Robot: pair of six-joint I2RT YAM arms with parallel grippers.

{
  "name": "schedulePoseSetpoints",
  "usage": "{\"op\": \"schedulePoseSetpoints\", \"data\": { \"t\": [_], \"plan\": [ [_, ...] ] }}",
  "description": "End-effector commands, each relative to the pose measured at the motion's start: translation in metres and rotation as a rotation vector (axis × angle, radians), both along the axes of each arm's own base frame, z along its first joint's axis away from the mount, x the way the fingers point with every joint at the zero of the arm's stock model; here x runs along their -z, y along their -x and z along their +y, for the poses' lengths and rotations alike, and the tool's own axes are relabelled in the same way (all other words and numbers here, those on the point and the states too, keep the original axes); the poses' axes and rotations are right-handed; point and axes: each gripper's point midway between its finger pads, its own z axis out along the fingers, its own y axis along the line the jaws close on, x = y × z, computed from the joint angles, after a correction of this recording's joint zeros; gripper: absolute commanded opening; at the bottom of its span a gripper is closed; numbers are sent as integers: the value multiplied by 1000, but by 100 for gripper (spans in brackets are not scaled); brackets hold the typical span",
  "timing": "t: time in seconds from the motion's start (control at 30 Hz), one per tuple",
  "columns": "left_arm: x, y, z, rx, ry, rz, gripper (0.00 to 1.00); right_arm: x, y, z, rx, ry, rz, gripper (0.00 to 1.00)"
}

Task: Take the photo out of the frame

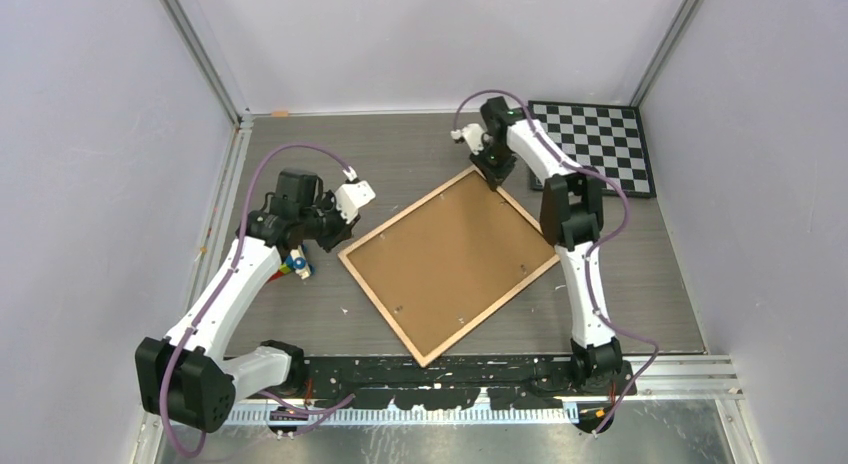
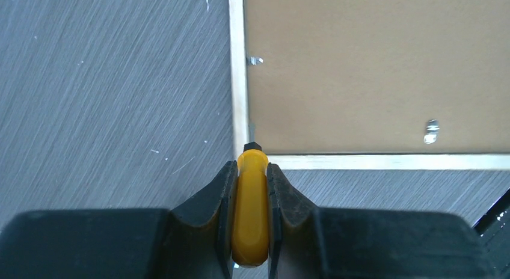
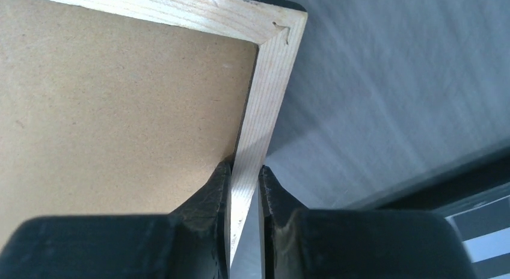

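Left fingers [image 2: 251,174] clamped on a yellow tool handle [image 2: 251,222]; its dark tip sits just ahead of them, in the air near a corner of the rim; right fingers [image 3: 243,180] clamped on the wood rim, one inside against the backing board [image 3: 120,110], one outside; frame lies back-up on the worktop [image 2: 108,80]; photo hidden, probably under the board. Use the right grip as your anchor; take the tip to the metal tabs [image 2: 431,131] ahead-right of the left fingers, lever each up gently, don't gouge. Only the left wrist view shows tabs clearly; only the top view shows the whole frame; it and the right wrist view show the checkered board [image 1: 600,144] beyond the right fingers.
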Motion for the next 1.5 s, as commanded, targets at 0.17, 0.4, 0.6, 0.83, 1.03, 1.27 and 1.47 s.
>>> {"op": "schedulePoseSetpoints", "data": {
  "t": [0.17,0.4,0.6,0.83,1.03,1.27,1.47],
  "plan": [
    [1,10,-1,-16,34,44,0,-53,-108,94,-392,139,-601,15],
    [0,7,-7,-3,58,44,0,-155,-117,102,-111,-27,-788,68],
    [-3,-5,-13,-10,84,31,0,-227,-64,57,225,-277,-795,93],
    [-4,-18,-21,3,109,21,0,-232,20,-19,622,-438,-633,100],
    [-5,-26,-24,0,118,31,0,-156,110,-44,856,-489,-178,99],
    [-9,-29,-25,-2,118,38,0,-77,170,-40,1033,-454,57,89],
    [-10,-27,-23,-7,106,35,0,-37,180,-31,1027,-367,99,85]
  ]
}}
